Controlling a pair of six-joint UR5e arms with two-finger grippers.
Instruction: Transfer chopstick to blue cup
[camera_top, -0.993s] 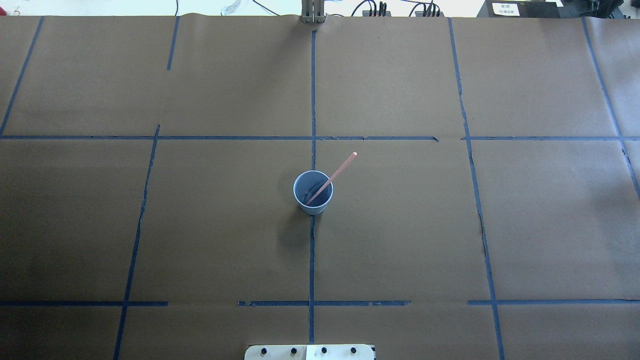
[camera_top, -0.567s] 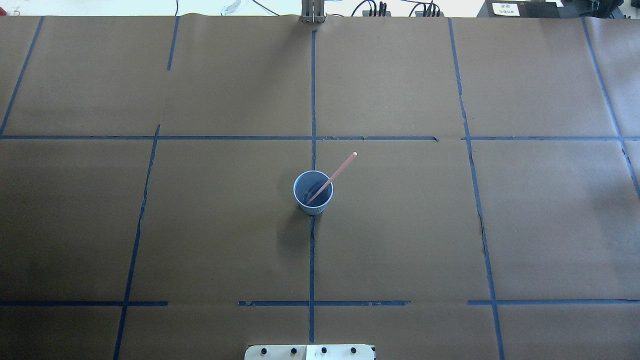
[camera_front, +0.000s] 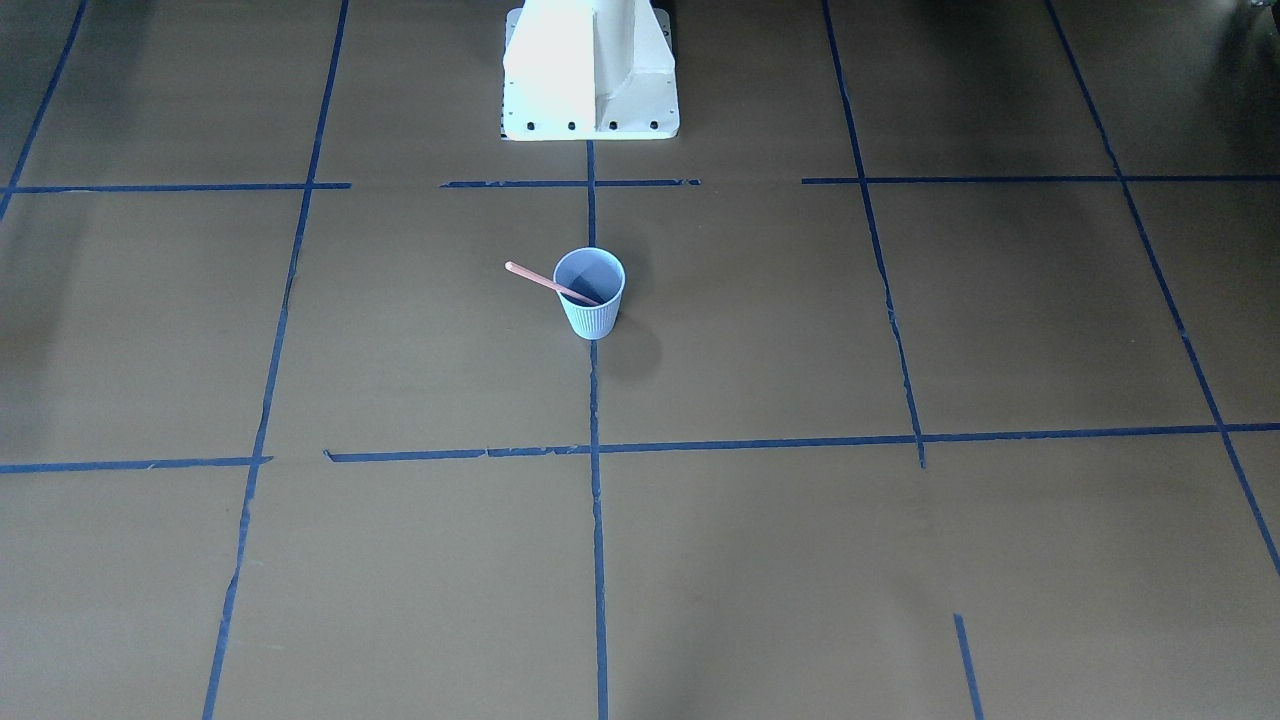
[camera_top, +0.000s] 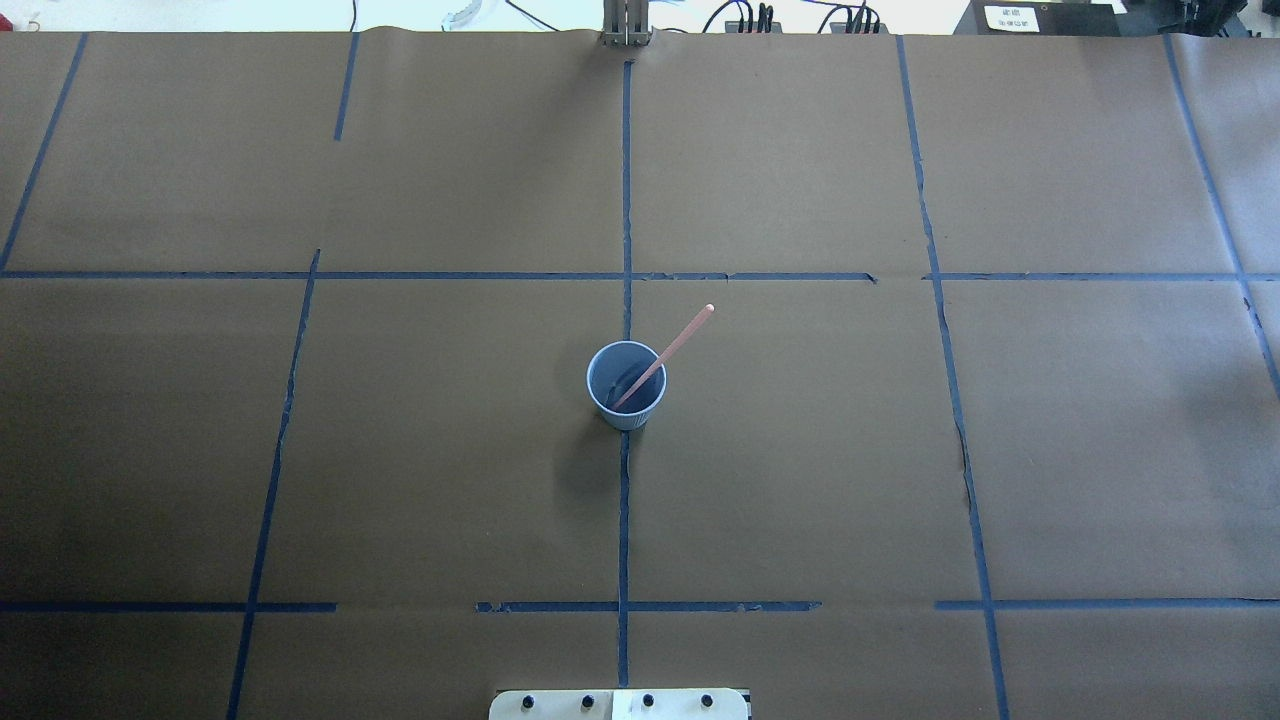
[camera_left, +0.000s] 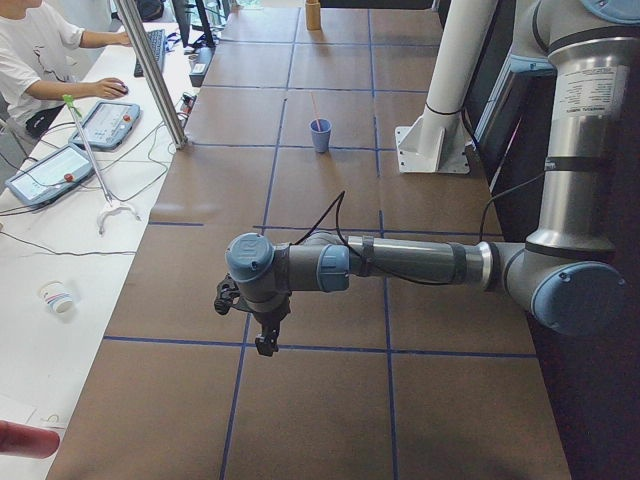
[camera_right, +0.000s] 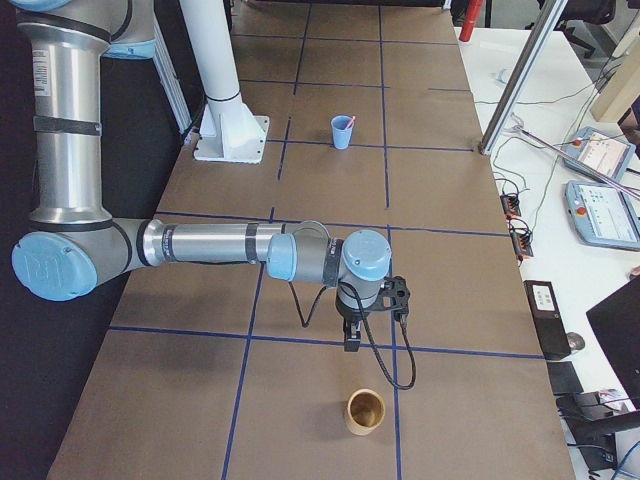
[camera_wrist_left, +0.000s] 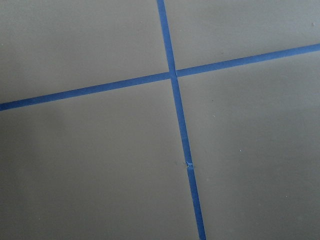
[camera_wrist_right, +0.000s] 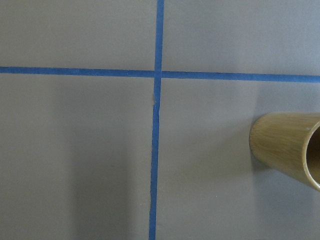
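The blue cup (camera_top: 630, 418) stands upright near the middle of the table, on the centre tape line. The pink chopstick (camera_top: 682, 337) rests inside it and leans out over the rim, away from the robot and to its right. Both also show in the front view, cup (camera_front: 590, 318) and chopstick (camera_front: 532, 276). The left gripper (camera_left: 264, 338) shows only in the exterior left view, far from the cup. The right gripper (camera_right: 350, 338) shows only in the exterior right view, also far from the cup. I cannot tell whether either is open or shut.
A tan wooden cup (camera_right: 365, 411) stands near the right gripper and shows in the right wrist view (camera_wrist_right: 285, 150). The white robot base (camera_front: 590, 70) stands at the table's robot side. An operator (camera_left: 30, 50) sits at a side desk with teach pendants.
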